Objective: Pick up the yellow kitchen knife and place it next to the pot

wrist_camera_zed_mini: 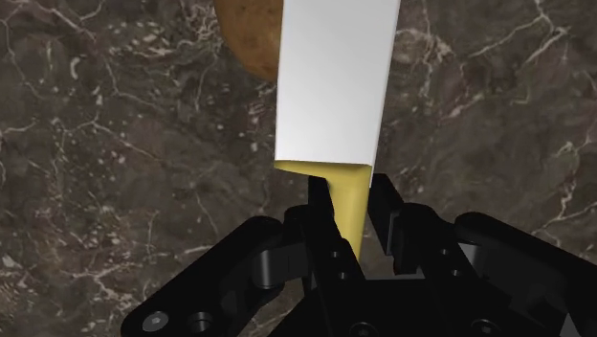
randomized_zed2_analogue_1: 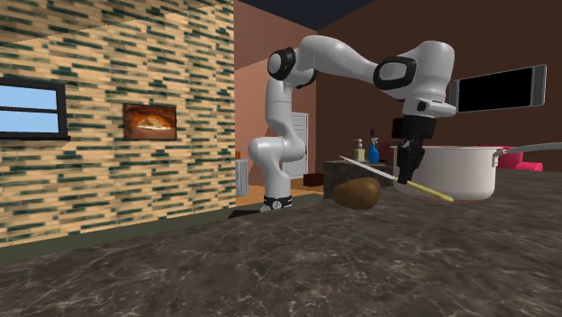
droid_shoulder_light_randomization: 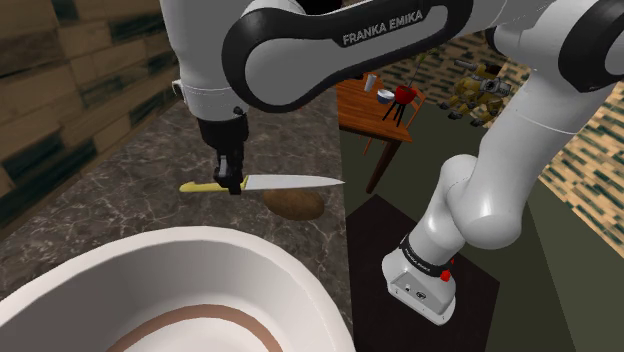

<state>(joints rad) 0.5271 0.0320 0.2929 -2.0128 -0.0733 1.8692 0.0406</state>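
White pot (droid_shoulder_light_randomization: 262,262) rim sits closest, and beyond it the black pincer (droid_shoulder_light_randomization: 235,181) is clamped on the yellow handle of the kitchen knife (droid_shoulder_light_randomization: 292,182), held over the dark marbled worktop (droid_shoulder_light_randomization: 120,205), pale blade passing above a brown potato (droid_shoulder_light_randomization: 296,204).

Knife (droid_shoulder_light_randomization: 288,182): yellow handle, pale flat blade, clasped at handle by pincer (droid_shoulder_light_randomization: 234,185), tilted tip up (clear of worktop (droid_shoulder_light_randomization: 120,195)). Pot (droid_shoulder_light_randomization: 150,262): large, white, upright, nearby.
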